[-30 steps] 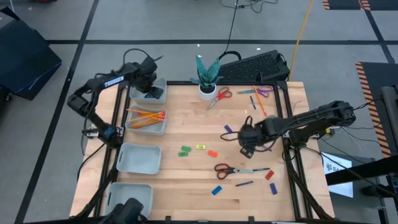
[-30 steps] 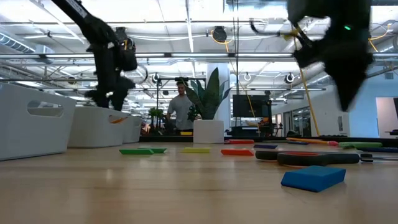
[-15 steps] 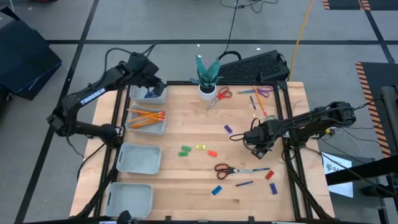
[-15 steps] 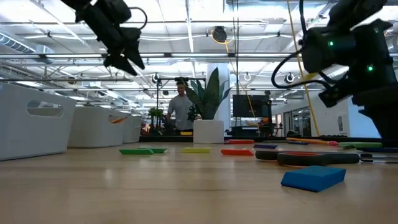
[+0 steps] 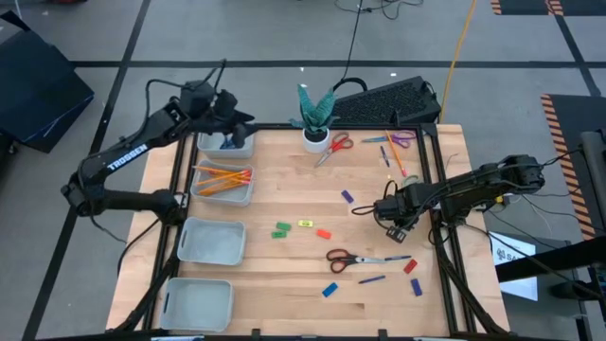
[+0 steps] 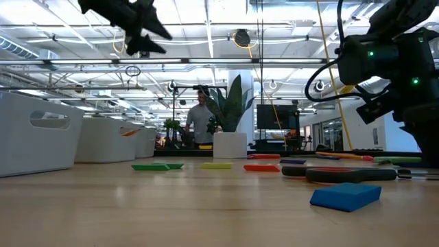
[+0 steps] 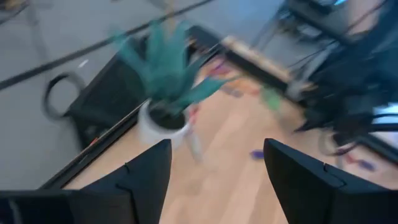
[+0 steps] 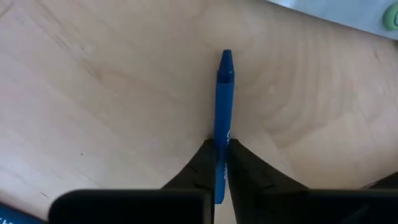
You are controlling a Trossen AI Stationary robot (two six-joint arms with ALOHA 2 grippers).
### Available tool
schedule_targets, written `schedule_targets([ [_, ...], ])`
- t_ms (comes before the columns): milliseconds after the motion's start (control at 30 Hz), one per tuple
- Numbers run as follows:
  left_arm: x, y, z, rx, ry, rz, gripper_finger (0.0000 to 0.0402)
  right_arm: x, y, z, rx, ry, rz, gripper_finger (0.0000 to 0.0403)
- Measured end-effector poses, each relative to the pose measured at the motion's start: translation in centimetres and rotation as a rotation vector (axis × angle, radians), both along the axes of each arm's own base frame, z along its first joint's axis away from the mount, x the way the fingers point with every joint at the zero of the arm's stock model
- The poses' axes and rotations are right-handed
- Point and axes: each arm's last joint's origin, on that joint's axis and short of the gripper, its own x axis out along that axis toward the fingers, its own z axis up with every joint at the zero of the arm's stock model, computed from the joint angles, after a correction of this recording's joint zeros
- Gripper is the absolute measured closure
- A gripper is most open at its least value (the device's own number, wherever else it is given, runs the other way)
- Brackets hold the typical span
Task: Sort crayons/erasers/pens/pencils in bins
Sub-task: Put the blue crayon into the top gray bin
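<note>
Blue crayon (image 8: 223, 118) pinched in right hand (image 8: 221, 163), low over table | left hand (image 7: 214, 180) spread, raised near far bin (image 5: 228, 142)

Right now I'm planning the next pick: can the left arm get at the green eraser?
Probably yes. The left pincer is open, empty, above the far bin, and nothing stands between it and the green eraser.

A blue crayon (image 8: 223, 118) (pointed tip) lies against the pale wood-grain table (image 8: 106, 93).
</note>
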Motion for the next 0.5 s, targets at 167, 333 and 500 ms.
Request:
schedule_targets([
  [167,0.9,-0.5,1.0,0.070,-0.087,-0.051,0.0144,1.1,0.1,0.9,0.000,-0.045,-0.010,0.0381],
  [333,1.5,-1.3,0.9,0.109,-0.071,-0.112,0.0144,4.7,0.2,4.0,-0.022,-0.242,-0.001,0.0384],
  [500,2.2,-2.3,1.0,0.141,-0.071,-0.170,0.0144,9.1,0.4,8.3,-0.026,-0.555,0.058,0.0386],
])
